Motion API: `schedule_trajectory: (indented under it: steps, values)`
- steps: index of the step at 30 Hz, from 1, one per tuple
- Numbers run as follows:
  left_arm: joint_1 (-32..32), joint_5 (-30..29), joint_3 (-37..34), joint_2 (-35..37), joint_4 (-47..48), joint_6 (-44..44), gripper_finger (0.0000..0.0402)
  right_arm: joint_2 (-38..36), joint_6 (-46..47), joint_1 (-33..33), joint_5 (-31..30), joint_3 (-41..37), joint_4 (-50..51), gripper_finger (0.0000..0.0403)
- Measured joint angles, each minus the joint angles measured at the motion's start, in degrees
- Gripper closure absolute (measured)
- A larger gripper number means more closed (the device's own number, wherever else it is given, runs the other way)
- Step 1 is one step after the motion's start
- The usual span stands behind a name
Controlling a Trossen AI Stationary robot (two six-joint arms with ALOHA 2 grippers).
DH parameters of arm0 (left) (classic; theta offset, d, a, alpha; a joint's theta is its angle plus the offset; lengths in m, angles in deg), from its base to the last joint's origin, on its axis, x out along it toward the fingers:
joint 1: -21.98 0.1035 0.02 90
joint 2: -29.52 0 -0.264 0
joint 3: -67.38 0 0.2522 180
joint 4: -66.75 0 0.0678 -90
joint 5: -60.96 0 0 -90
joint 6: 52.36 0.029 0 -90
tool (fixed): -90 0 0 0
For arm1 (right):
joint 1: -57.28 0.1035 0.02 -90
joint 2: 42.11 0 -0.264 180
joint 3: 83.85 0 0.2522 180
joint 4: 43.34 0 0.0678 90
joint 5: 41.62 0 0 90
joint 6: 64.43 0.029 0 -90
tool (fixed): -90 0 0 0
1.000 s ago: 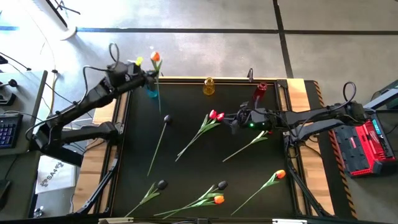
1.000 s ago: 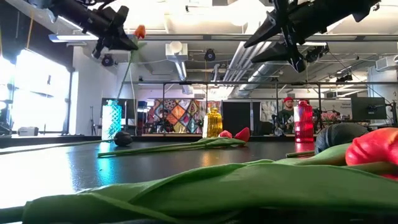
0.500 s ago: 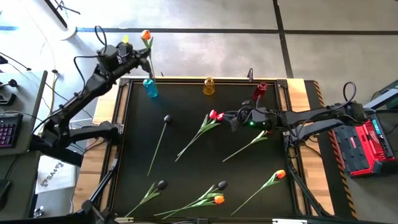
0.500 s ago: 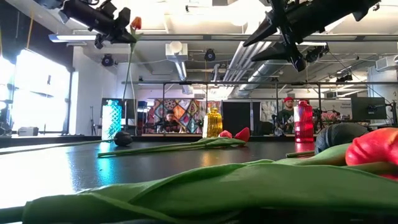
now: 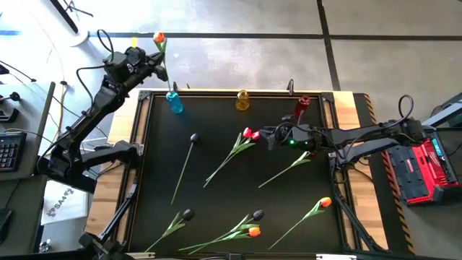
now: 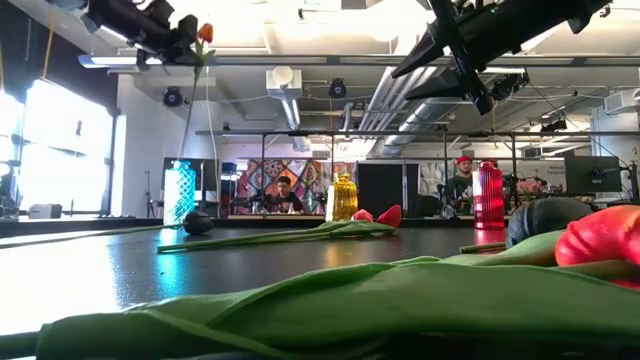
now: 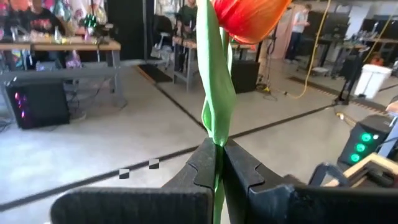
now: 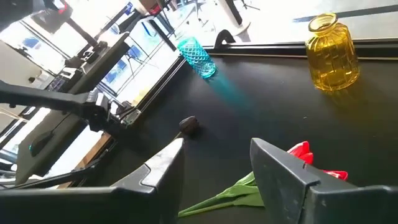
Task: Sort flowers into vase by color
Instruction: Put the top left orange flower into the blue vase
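My left gripper (image 5: 153,63) is raised beyond the table's far left corner, shut on an orange tulip (image 5: 158,37) whose stem hangs down toward the blue vase (image 5: 175,102). In the low view the tulip's head (image 6: 204,32) is high above that vase (image 6: 179,193). My right gripper (image 5: 266,137) hovers open over the table's middle, beside two red tulips (image 5: 249,133) lying flat; in its wrist view their heads (image 8: 303,154) lie past the fingers. The yellow vase (image 5: 242,100) and red vase (image 5: 302,106) stand at the far edge. Black and orange tulips lie on the mat. My left gripper pinches the orange tulip's stem (image 7: 217,163) between its two fingers, a short way below the head (image 7: 249,15), with a green leaf (image 7: 214,87) rising out of the hold. The fingers lie across the stem. The tulip is lifted clear and held roughly upright, its stem hanging below the gripper.
A black tulip (image 5: 193,137) lies left of centre, a leafy stem (image 5: 285,170) right of centre. An orange tulip (image 5: 325,203), two black ones (image 5: 187,214) (image 5: 258,214) and another orange one (image 5: 253,232) lie near the near edge. People sit in the room behind.
My left gripper has risen and moved toward the far left, past the table's corner, staying shut. The orange tulip has gone up with it, so its head now stands higher and farther left of the blue vase.
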Motion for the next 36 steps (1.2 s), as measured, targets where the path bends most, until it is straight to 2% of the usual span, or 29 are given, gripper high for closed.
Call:
schedule_trajectory:
  steps: [7,15,30,36]
  values:
    - [0.27,-0.64,-5.49,-0.04,-4.67,-0.97,0.0401,0.0,0.0,-1.13,2.3,0.0,-0.07,0.0231]
    - [0.27,-2.25,-6.27,0.05,-10.48,0.39,0.0401,0.0,0.0,-1.13,2.51,0.0,-0.09,0.0231]
    - [0.25,-1.63,-6.42,0.03,-5.55,0.44,0.0401,0.0,0.0,-1.13,2.53,0.0,-0.11,0.0231]
    - [0.16,-0.91,-7.82,0.01,-0.35,0.0,0.0401,0.0,-0.01,-1.12,3.27,0.0,-0.13,0.0231]
